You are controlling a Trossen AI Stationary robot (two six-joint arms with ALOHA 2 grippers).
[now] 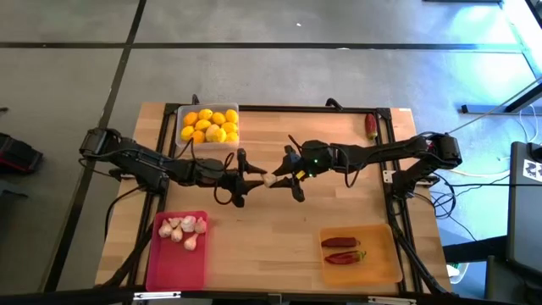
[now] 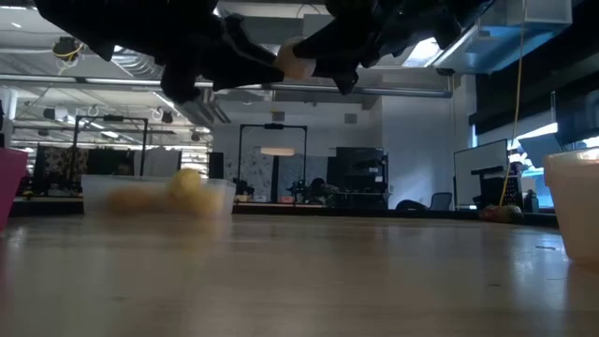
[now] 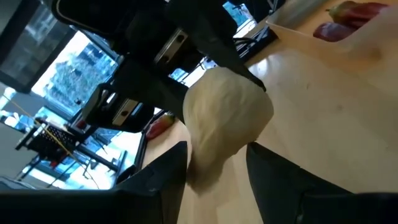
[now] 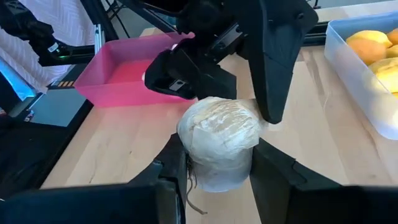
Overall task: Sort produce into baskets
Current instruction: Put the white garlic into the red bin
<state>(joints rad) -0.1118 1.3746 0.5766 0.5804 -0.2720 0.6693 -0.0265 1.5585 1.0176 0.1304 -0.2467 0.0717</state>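
A whitish garlic bulb [image 1: 269, 180] hangs above the middle of the table between my two grippers, which meet tip to tip. My left gripper [image 1: 254, 180] comes from the table's left and my right gripper [image 1: 284, 178] from its right, only the right one shut on the bulb. A clear basket [image 1: 207, 125] at the far left holds yellow and orange fruits. Several garlic bulbs [image 1: 182, 229] lie in the pink basket [image 1: 178, 263] at the near left. Two red chili peppers [image 1: 343, 250] lie in the orange basket [image 1: 381, 263] at the near right. My left gripper [image 3: 214, 177] has the bulb's narrower end [image 3: 208, 165] between its two fingers, which reach in about level from the table's left. The bulb [image 3: 227, 115] is clear of the table. My right gripper [image 4: 217, 180] pinches the bulb's rooted end [image 4: 214, 171] between its two fingers, coming slightly downward from the table's right. The bulb's round body [image 4: 217, 130] sticks out past the fingertips toward the left gripper's fingers [image 4: 273, 68]. The low view shows the bulb [image 2: 295, 64] well above the tabletop.
One more red chili [image 1: 371, 125] lies at the table's far right edge. Bare wood stretches across the middle and near middle of the table [image 1: 271, 246], between the pink and orange baskets.
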